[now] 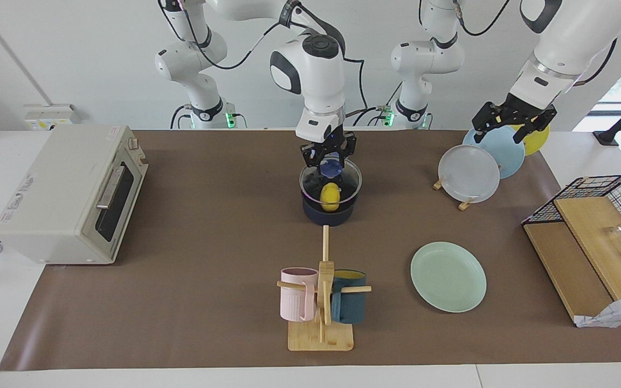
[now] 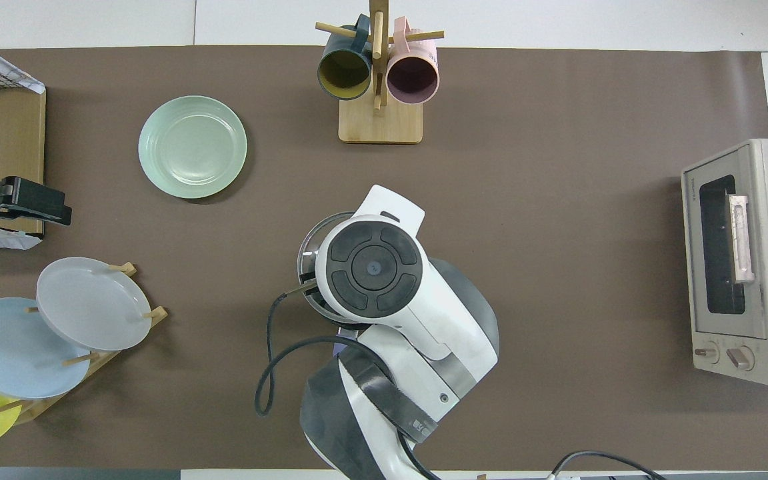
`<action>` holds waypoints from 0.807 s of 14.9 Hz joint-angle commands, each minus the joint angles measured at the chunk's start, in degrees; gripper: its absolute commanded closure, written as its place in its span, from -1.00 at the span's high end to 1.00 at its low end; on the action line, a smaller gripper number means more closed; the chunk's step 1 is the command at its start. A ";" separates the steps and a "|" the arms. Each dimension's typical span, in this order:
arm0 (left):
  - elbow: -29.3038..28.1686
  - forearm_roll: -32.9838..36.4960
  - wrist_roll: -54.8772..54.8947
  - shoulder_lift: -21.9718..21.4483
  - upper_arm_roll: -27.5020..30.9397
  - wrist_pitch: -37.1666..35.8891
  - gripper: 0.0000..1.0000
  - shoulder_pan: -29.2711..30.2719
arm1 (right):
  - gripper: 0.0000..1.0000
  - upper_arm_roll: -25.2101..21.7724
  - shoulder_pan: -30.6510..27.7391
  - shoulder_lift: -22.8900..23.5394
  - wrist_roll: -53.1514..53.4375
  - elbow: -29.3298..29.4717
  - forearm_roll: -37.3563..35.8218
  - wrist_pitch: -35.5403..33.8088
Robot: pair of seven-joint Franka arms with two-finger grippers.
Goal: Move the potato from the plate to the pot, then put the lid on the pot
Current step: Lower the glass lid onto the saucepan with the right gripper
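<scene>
Both steps look nearly done: potato point(image 1: 330, 196) sits in the pot point(image 1: 330, 211), plate point(image 1: 448, 276) bare. Right claw point(image 1: 330, 157), clamped on the lid point(image 1: 331, 182) knob, holds it level at the pot's rim to seat squarely. Left claw point(image 1: 511, 123) waits spread apart near the plate rack point(image 1: 464, 203).

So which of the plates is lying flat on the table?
The pale green plate, beside the mug tree. The grey, light-blue and yellow plates all stand upright in the wooden rack.
</scene>
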 commanded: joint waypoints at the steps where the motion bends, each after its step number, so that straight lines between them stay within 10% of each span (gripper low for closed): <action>1: -2.85 -0.07 0.09 -2.22 0.09 1.62 1.00 -0.14 | -1.00 -0.25 0.78 2.20 1.02 1.43 -1.12 0.52; 12: -2.41 0.01 -0.34 -3.62 0.09 1.44 1.00 0.56 | -1.00 -0.25 0.17 4.93 1.02 0.91 -1.47 -0.27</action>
